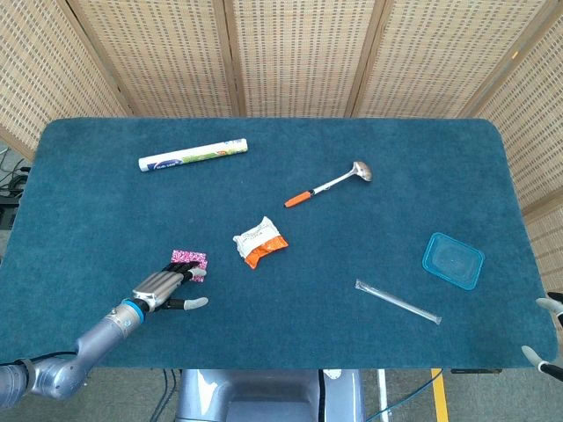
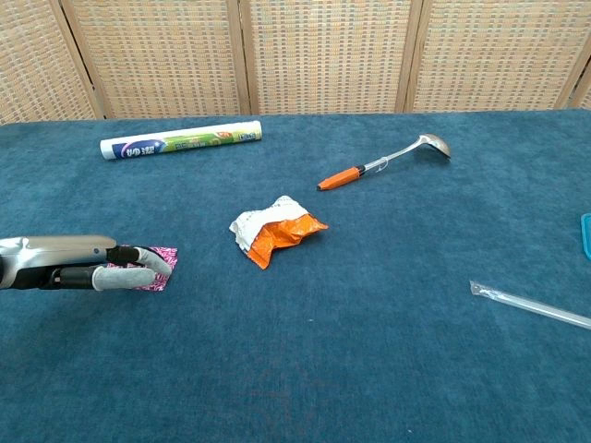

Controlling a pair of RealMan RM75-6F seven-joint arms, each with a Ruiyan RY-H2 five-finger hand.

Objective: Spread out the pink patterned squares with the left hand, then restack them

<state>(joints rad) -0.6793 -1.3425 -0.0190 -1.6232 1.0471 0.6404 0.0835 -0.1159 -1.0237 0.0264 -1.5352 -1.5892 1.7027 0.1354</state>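
Observation:
The pink patterned squares [image 1: 189, 258] [image 2: 166, 252] lie as one small stack on the blue table, left of centre. My left hand [image 1: 164, 289] [image 2: 102, 265] lies flat on top of the stack, fingers extended and covering its near half, thumb out to the side. The far half of the stack shows past the fingertips. My right hand [image 1: 545, 337] shows only as two pale fingertips at the bottom right corner of the head view, far from the squares; it is out of the chest view.
A crumpled orange and white wrapper [image 1: 259, 242] [image 2: 273, 228] lies just right of the stack. Farther off are a white tube [image 1: 193, 155], an orange-handled spoon [image 1: 330, 185], a clear straw [image 1: 397, 301] and a blue lid [image 1: 453, 260].

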